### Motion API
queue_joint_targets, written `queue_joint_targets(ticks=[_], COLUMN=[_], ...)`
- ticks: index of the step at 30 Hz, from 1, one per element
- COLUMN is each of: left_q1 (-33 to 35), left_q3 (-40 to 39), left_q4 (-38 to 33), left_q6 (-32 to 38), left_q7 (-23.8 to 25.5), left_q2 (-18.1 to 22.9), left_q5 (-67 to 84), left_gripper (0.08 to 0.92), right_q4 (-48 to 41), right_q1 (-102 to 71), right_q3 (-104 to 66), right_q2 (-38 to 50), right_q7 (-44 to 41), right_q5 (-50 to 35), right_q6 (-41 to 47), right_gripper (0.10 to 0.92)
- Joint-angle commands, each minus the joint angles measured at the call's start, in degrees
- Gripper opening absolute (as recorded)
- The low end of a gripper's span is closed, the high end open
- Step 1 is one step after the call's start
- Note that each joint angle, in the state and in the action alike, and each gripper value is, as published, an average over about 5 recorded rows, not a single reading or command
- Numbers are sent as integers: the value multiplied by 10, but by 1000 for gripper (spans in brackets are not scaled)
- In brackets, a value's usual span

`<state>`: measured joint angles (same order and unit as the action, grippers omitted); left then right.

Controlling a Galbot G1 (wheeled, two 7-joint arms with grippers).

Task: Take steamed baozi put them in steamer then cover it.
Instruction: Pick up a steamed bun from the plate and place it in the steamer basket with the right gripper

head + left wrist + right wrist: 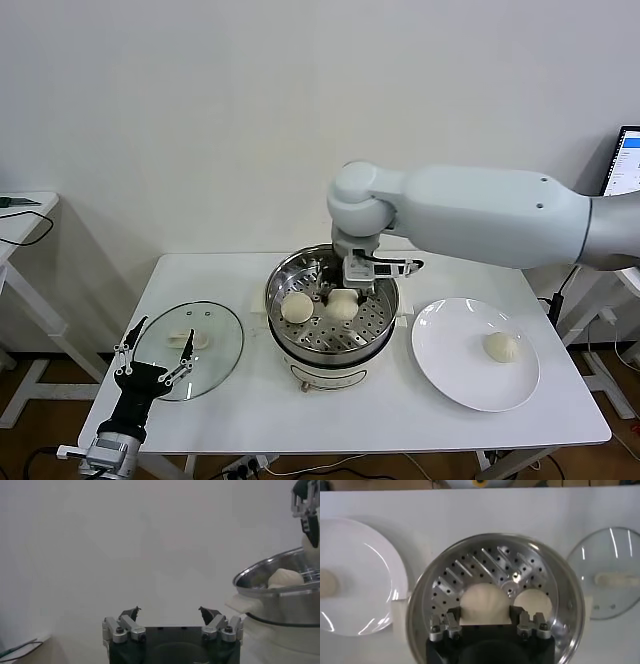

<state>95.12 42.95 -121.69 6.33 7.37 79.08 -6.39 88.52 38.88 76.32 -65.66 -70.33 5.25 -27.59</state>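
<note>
a: one off-white pleated baozi (297, 307) sits in the round shiny stainless-steel steamer (375, 325) on the white desk (250, 400); one remains on the flat white plate (450, 370).
b: right gripper (345, 296)?
a: above the steamer, fingers closed on a baozi.
b: left gripper (155, 345)?
a: fingers spread wide, beside the glass lid (215, 335).

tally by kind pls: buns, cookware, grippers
Round off-white dough buns: 3. One in the steel steamer basket free, one above it in the shut right gripper, namely, one on the flat white plate.
Steamer: 1
Round glass lid: 1
Plate: 1
Grippers: 2, left gripper open over the lid.
Total: 8
</note>
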Motion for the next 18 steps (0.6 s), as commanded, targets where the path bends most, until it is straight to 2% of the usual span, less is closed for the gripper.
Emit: queue_joint_targets(ticks=[1,18], left_q1=[1,0], left_q3=[5,6], left_q4=[3,6], left_q6=[-1,-1], left_q7=[1,2], left_q2=[-3,-2], left_q5=[3,6], left_gripper=[823,823], right_q4=[-9,-40], right_q1=[-31,-95], right_q3=[10,-2], right_q2=[-36,-42], right_q7=[-1,-5], right_q5=[7,34], right_q6=[-15,-11], right_gripper=[649,645])
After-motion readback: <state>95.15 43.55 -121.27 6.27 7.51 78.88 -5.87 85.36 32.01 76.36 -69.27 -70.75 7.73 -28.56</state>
